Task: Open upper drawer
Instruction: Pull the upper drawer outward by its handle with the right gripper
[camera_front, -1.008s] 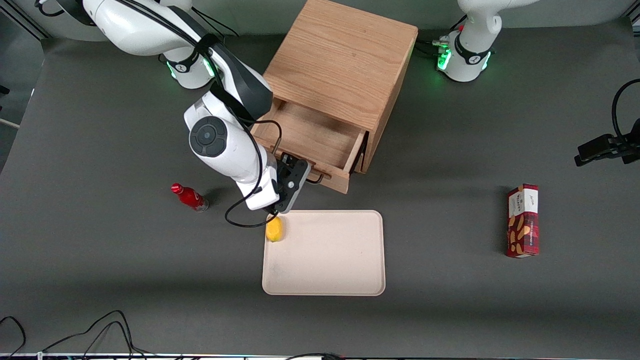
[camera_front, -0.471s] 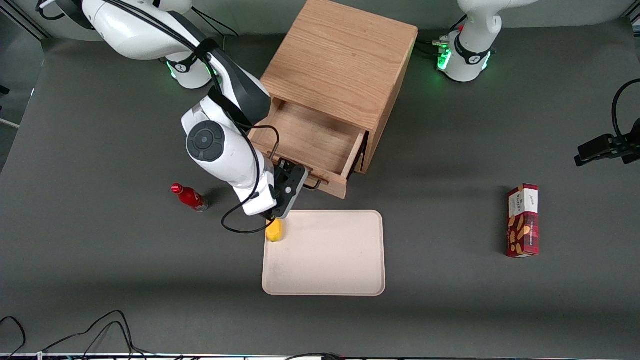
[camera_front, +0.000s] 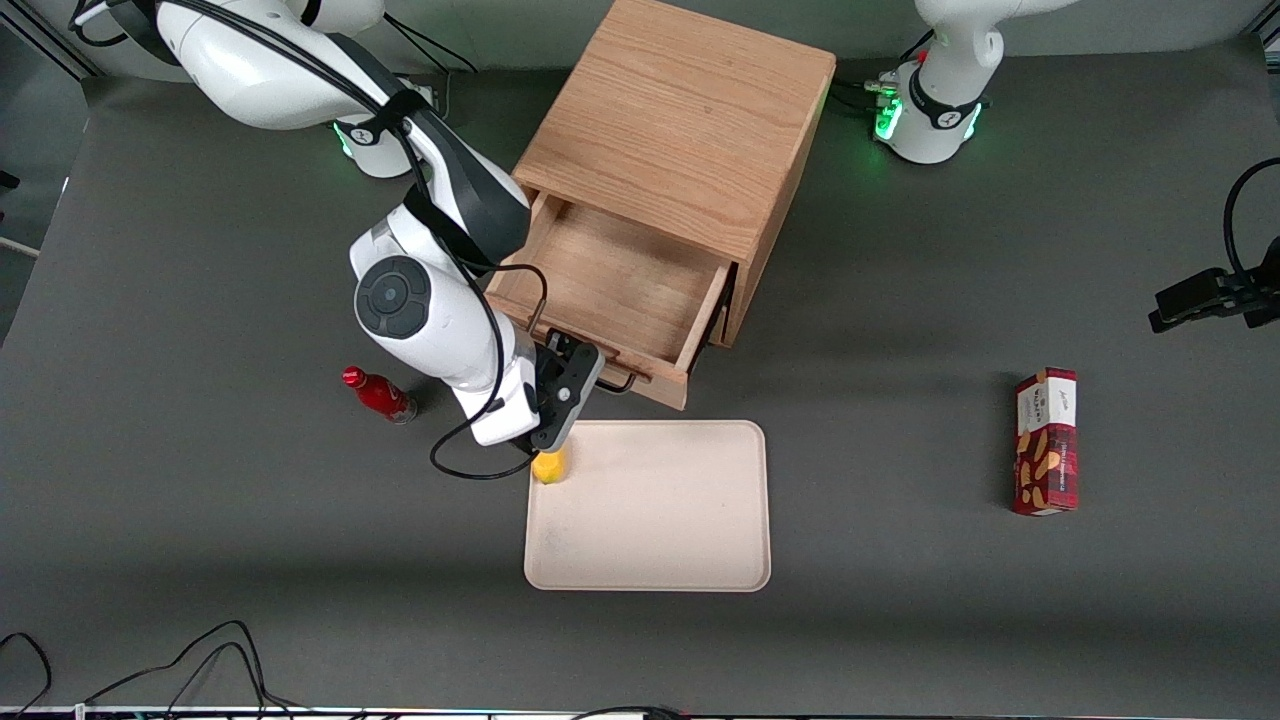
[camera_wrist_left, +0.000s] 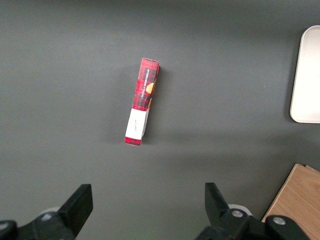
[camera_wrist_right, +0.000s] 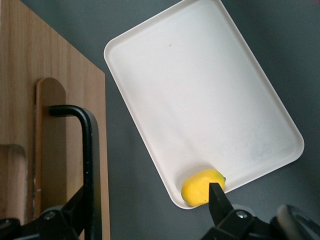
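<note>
The upper drawer (camera_front: 610, 275) of the oak cabinet (camera_front: 680, 110) stands pulled well out, its wooden inside bare. Its thin black bar handle (camera_front: 617, 383) is on the drawer front, nearest the front camera. My right gripper (camera_front: 568, 385) is at that handle, well above the table. In the right wrist view the gripper (camera_wrist_right: 147, 212) is open, and the handle (camera_wrist_right: 89, 160) runs between the fingers, close against one fingertip (camera_wrist_right: 75, 210). The drawer front (camera_wrist_right: 30, 75) shows as light oak. The lower drawer is hidden under the open one.
A cream tray (camera_front: 650, 520) lies just nearer the front camera than the drawer, with a yellow lemon (camera_front: 547, 466) in its corner beside my gripper. A red bottle (camera_front: 380, 395) lies toward the working arm's end. A red snack box (camera_front: 1046, 440) lies toward the parked arm's end.
My gripper has moved toward the front camera and the working arm's end, and the upper drawer has slid a little farther out with it.
</note>
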